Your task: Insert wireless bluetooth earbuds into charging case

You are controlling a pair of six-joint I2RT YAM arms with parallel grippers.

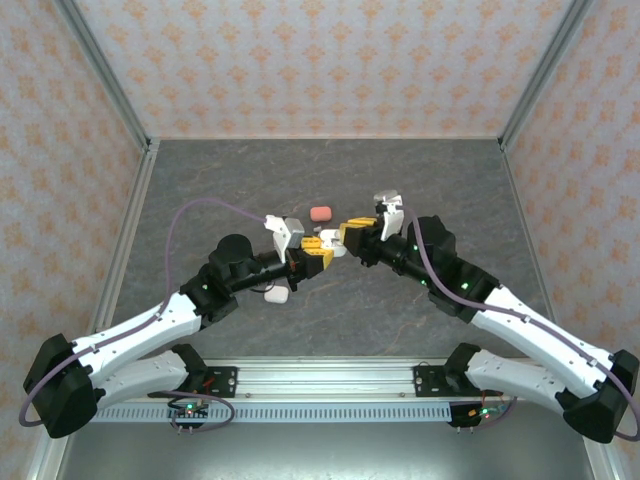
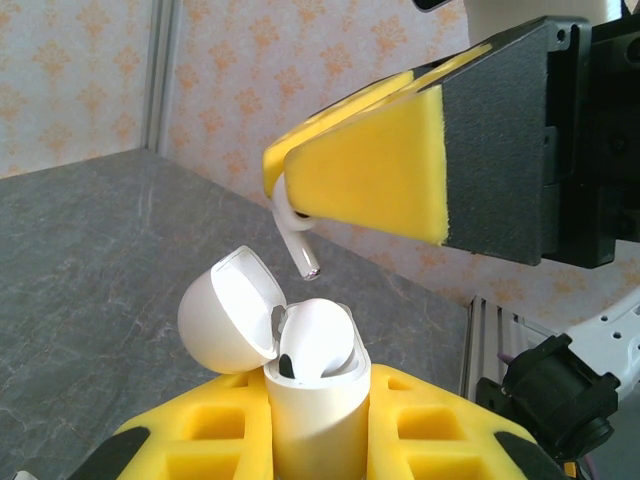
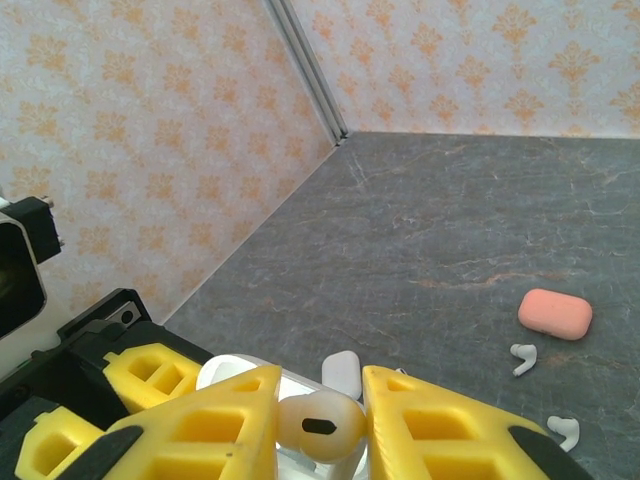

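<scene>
Your left hand [image 2: 315, 445] is clamping the open white plastic charging case [image 2: 312, 395]; your right hand [image 2: 290, 185] is pinching a white bent-stem earbud [image 2: 297, 240] by its head, probably light and slippery.

An earbud [image 2: 296, 238] hangs just above the case [image 2: 312, 410] (lid [image 2: 222, 312] leftward).

Bright, even light from above; shadows on the grey table [image 1: 420, 180] soft and faint; wallpaper [image 2: 230, 60] slightly soft behind the left wrist's close-up.
</scene>
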